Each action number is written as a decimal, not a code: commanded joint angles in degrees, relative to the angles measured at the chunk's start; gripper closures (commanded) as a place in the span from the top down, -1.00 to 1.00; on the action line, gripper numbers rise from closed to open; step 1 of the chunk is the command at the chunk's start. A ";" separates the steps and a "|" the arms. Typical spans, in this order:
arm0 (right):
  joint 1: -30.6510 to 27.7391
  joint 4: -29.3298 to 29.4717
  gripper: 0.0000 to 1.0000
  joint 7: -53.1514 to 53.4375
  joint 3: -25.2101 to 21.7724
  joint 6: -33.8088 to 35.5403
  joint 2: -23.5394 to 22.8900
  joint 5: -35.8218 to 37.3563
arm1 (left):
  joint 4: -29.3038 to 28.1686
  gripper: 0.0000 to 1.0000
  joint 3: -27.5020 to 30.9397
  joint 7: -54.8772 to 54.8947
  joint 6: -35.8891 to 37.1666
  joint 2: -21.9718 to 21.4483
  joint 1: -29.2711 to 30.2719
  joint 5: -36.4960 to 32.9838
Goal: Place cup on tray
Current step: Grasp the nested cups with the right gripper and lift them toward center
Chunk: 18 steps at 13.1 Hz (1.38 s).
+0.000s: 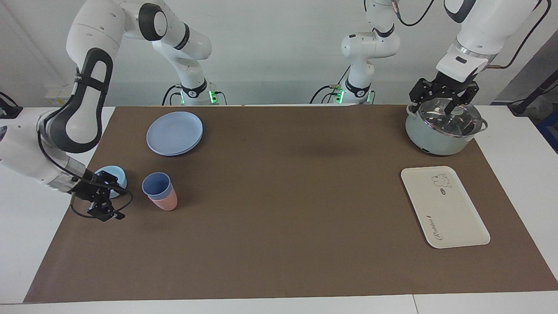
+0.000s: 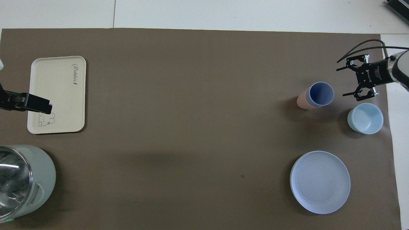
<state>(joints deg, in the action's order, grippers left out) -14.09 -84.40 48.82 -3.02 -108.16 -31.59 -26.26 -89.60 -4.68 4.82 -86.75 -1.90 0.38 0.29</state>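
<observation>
at the right arm's end of the table, the periwinkle cup (image 1: 156, 185) (image 2: 321, 94), tapered and handleless, sits nested in a salmon-pink cup (image 1: 167, 201) (image 2: 301, 101). at its three o'clock in the overhead view, the right gripper (image 1: 101, 200) (image 2: 356, 79) hangs spread apart. over the cream tray, the left gripper (image 1: 440, 98) also stands apart. the cream tray (image 1: 453, 218) (image 2: 57, 86) lies bare.

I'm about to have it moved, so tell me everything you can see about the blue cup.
The cup is a small periwinkle-blue tumbler, tapered, without a handle, plastic by its look. It sits nested inside a salmon-pink cup of like size, mouth open, nothing visible inside, and the pair stands upright. It lies toward the right arm's end of the table, beside the light-blue bowl and farther from the robots than the round blue plate. The right gripper is near it, open, not touching.
</observation>
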 commanded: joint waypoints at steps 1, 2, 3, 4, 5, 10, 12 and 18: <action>-0.50 -6.09 1.00 1.37 0.65 -1.78 1.25 -3.43 | -1.55 1.00 0.02 0.72 0.27 -1.52 0.24 -0.82; -0.41 -8.48 1.00 1.28 0.56 -2.40 2.13 -7.19 | -1.55 1.00 0.02 0.72 0.27 -1.52 0.24 -0.82; -0.32 -9.37 1.00 1.28 0.56 -2.58 2.58 -8.18 | -1.55 1.00 0.02 0.72 0.27 -1.52 0.24 -0.82; -0.24 -10.95 1.00 1.11 0.56 -1.97 3.19 -8.37 | -1.55 1.00 0.02 0.72 0.27 -1.52 0.24 -0.82; -0.32 -12.62 1.00 0.76 0.82 -1.70 3.98 -8.54 | -1.55 1.00 0.02 0.72 0.18 -1.52 0.24 -0.82; -0.06 -14.30 1.00 -0.39 0.91 -1.53 4.78 -14.00 | -1.55 1.00 0.02 0.72 0.18 -1.52 0.24 -0.82; 0.38 -16.14 1.00 -0.48 0.91 -2.05 5.31 -14.08 | -1.55 1.00 0.02 0.72 0.18 -1.52 0.24 -0.82; 2.39 -17.64 1.00 0.05 1.09 -4.60 5.66 -17.16 | -1.55 1.00 0.02 0.72 0.27 -1.52 0.24 -0.82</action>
<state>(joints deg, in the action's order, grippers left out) -12.68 -98.62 49.39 -2.04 -110.88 -28.18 -41.58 -89.60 -4.68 4.82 -86.75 -1.91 0.38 0.29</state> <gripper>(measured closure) 0.000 0.000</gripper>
